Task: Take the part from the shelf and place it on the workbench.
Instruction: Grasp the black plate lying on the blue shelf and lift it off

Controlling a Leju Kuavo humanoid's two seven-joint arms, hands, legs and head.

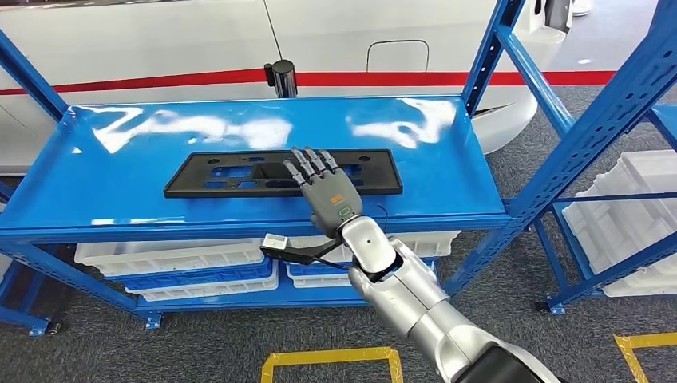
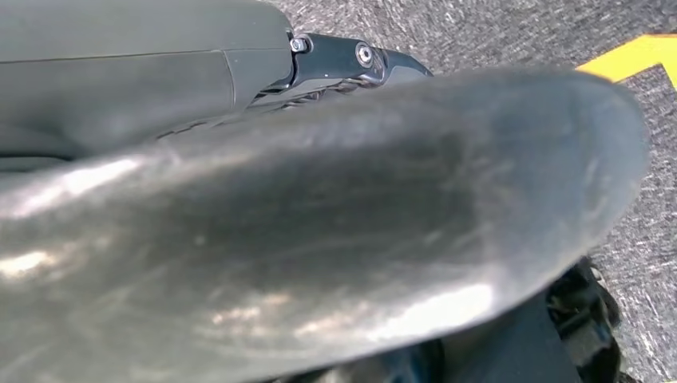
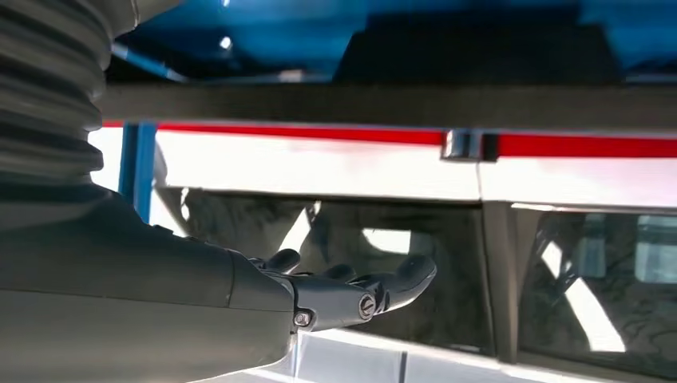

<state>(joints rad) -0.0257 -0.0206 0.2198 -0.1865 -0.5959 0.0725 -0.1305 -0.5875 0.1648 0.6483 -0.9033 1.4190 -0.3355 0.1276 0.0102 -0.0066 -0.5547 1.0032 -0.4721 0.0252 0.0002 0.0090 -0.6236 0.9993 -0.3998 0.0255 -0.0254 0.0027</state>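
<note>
Right hand [image 1: 326, 190] reaches flat, fingers spread, empty, above black part [image 1: 215, 174].

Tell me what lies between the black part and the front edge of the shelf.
In the head view, bare blue shelf lies before the black part, except where the right hand reaches over it.

no text, label or number can be read on anything here.

Bright glare on the shelf [image 1: 239, 128]; left wrist view blurred, perhaps defocused
</note>
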